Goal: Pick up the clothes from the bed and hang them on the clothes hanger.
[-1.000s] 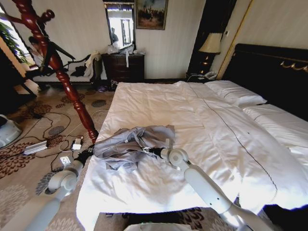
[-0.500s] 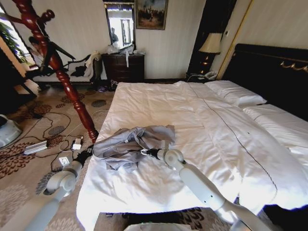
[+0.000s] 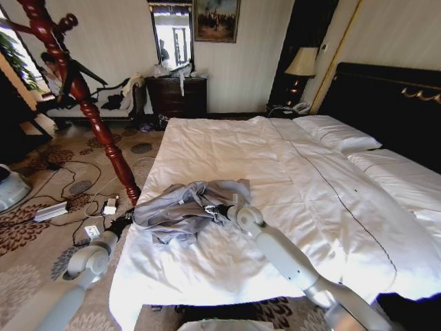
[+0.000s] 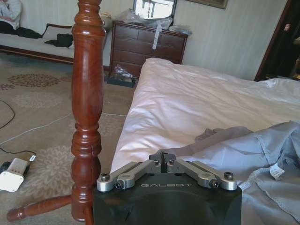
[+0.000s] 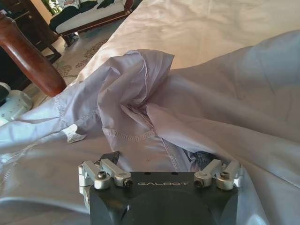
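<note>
The right gripper (image 3: 215, 209) sat low on the bed (image 3: 227, 269), its fingers spread wide over the jacket (image 3: 180, 205) and closed on nothing, folds of grey-blue cloth bunched just ahead of it. The left gripper (image 4: 162, 158) waited at the bed's near edge beside the jacket, fingers pinched together on the edge of the cloth. Behind it rose the red-brown wooden coat stand (image 3: 83, 95) from the carpet (image 3: 41, 241).

The clothes (image 3: 182, 207), a light grey-blue jacket, lie crumpled in a heap at the bed's (image 3: 289, 172) seven o'clock corner, on white sheets, with folds bunched and a stitched hem showing.
</note>
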Controlling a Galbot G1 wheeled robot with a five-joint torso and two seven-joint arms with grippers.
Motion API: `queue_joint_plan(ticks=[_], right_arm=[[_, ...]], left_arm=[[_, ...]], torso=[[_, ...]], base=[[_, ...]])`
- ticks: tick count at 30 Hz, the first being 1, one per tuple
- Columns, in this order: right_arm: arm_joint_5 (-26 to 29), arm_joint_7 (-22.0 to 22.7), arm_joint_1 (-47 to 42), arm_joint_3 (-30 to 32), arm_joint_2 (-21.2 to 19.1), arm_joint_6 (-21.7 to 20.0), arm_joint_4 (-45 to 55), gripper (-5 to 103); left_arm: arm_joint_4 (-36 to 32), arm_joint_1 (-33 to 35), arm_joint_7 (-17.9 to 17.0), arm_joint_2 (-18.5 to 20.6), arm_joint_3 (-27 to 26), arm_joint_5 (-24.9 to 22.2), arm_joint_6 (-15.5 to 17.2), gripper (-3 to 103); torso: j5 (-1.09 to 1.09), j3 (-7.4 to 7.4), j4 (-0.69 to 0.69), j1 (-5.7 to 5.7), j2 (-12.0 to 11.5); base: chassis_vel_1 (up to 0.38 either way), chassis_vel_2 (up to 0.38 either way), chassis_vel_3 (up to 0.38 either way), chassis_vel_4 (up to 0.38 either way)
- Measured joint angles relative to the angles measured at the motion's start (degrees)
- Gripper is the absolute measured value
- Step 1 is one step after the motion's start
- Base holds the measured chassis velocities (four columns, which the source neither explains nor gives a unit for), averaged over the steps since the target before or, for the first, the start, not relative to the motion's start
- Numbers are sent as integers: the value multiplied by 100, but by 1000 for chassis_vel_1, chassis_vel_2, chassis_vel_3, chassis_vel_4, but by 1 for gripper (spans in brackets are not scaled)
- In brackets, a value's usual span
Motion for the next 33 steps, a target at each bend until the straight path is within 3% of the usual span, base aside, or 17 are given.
queue_joint_plan(ticks=[7,13,18,20,27,33], right_arm=[[-165,-113,249,-150,56,114,-401,87],[-108,-134,341,-184,132,131,-555,77],[-57,-136,363,-204,126,134,-557,55],[-52,-137,365,-218,122,135,-557,55],[-38,-137,368,-263,120,140,-501,23],[-7,-108,359,-251,87,167,-386,7]], left_arm=[[7,69,51,7,-85,-3,-9,0],[32,57,64,-2,-79,-3,-16,0],[46,58,74,-2,-79,-3,-18,0],[49,58,76,-3,-79,-2,-18,0],[50,52,79,-10,-65,11,-20,0],[37,55,79,-9,-62,16,-20,0]], torso=[[0,0,-1,0,0],[0,0,-1,0,0],[0,0,-1,0,0],[0,0,-1,0,0],[0,0,-1,0,0],[0,0,-1,0,0]], base=[[0,0,0,0],[0,0,0,0],[0,0,0,0],[0,0,0,0],[0,0,0,0],[0,0,0,0]])
